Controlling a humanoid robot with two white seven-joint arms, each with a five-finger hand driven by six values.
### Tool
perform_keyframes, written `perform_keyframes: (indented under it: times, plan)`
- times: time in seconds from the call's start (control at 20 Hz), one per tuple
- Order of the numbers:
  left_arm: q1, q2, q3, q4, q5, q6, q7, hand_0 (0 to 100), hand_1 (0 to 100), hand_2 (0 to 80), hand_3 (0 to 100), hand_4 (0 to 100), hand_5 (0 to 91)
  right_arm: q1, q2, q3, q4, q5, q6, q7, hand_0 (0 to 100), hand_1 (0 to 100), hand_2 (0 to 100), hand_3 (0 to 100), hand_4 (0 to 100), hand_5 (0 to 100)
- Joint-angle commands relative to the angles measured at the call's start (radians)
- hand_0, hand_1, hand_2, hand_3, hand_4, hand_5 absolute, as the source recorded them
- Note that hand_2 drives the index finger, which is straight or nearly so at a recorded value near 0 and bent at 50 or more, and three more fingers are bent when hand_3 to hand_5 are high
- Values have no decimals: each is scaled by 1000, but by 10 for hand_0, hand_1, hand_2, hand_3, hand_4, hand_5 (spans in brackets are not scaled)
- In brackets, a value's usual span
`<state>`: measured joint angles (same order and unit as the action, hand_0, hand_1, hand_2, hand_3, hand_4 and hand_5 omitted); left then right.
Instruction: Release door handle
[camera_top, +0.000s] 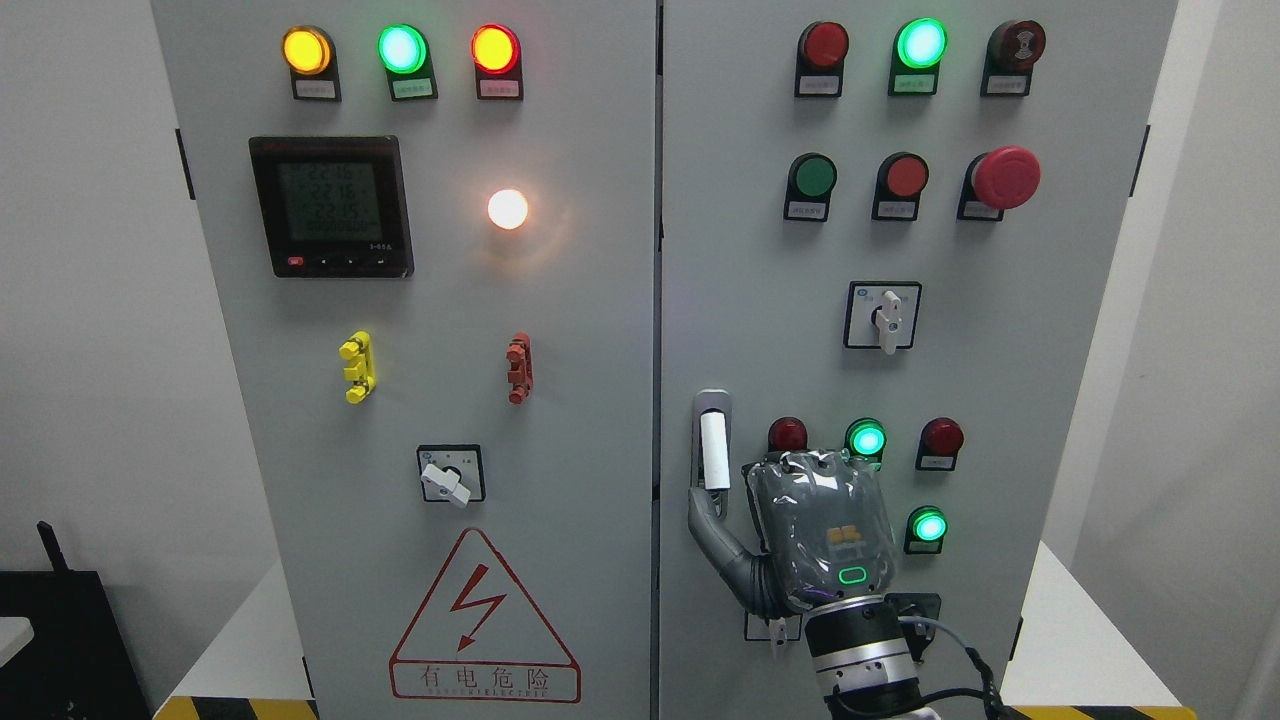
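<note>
Right hand (815, 530) sits nearest you, low on the right cabinet door (1050, 400); its thumb (712, 525) touches the white door handle (715, 452)'s lower end, other fingers hidden. That upright handle lies up-left, so withdraw down-right.

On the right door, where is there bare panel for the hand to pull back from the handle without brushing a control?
Bare panel lies above the door handle, left of the rotary switch. Right of the right hand it is crowded: the green lamps and the red lamp sit close.
</note>
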<state>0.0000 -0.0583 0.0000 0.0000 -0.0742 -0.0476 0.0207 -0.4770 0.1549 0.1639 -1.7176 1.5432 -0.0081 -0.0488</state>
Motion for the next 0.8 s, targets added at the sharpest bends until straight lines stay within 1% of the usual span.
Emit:
perform_keyframes:
  times: [0.0,0.75]
  plan:
    - [-3,0,2,11,-1,0,-1,120,389,0,0,0,0,2,0,0,-2,0,11,0,497,53,1000,1000,1000,960]
    - [-3,0,2,9,-1,0,-1,120,389,0,0,0,0,3,0,2,-4,0,19,0,520,60,1000,1000,1000,960]
